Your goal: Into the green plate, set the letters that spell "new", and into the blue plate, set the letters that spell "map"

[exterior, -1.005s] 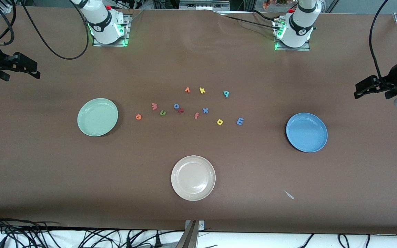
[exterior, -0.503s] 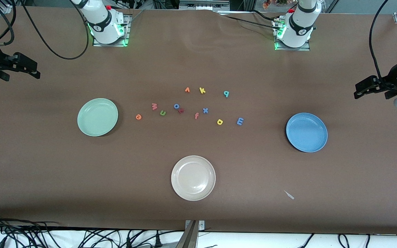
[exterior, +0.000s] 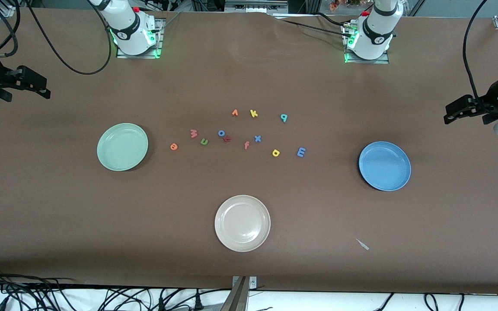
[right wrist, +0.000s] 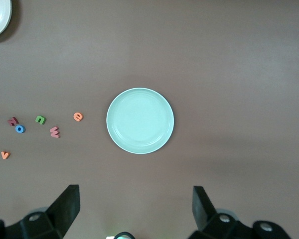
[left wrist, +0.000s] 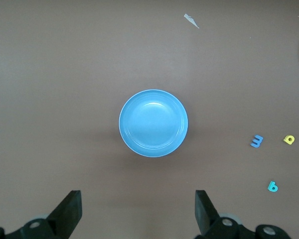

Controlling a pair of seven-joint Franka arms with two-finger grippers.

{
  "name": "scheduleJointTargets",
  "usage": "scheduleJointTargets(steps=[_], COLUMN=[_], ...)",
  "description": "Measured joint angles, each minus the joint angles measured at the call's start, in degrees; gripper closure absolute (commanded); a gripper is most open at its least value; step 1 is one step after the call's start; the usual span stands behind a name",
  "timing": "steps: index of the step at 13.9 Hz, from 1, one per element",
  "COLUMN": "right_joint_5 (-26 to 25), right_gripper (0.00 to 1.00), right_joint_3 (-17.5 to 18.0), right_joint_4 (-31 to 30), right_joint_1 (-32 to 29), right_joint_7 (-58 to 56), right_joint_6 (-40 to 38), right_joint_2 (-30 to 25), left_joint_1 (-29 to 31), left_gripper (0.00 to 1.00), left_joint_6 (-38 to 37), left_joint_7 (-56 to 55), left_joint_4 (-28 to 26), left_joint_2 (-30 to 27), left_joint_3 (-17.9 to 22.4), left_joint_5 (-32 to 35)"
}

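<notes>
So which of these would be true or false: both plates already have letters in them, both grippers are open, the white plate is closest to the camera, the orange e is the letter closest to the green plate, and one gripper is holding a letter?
1. The green plate and blue plate already hold letters. False: both are empty; all the letters lie on the table between them.
2. The left gripper and right gripper are both open. True.
3. The cream-white plate lies nearest to the front camera. True.
4. The orange e is the letter closest to the green plate. True.
5. One gripper holds a letter. False: both are empty, each high over its end of the table.
</notes>
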Motion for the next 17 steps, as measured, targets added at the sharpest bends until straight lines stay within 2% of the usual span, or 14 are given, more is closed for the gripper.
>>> scheduleJointTargets(steps=[11,14,17], right_joint_5=[0.00,0.00,0.00], right_gripper=[0.00,0.00,0.00], right_joint_3=[0.00,-0.02,-0.03], right_joint_4=[0.00,0.00,0.00], right_joint_1=[0.00,0.00,-0.01], right_joint_7=[0.01,0.02,0.02], right_joint_6=[-0.02,-0.08,-0.09], right_joint_2=[0.01,0.06,0.09], left_joint_1=[-0.45,-1.02,-4.40], left_gripper=[0.00,0.00,0.00], left_joint_6=[0.02,1.47,2.40], left_joint_7=[0.00,0.00,-0.07], left_joint_4=[-0.17,-0.26,-0.38], left_joint_2=[0.44,2.40,5.93], left_joint_3=[-0.19,-1.27,-2.37], left_joint_5=[0.00,-0.01,-0.01])
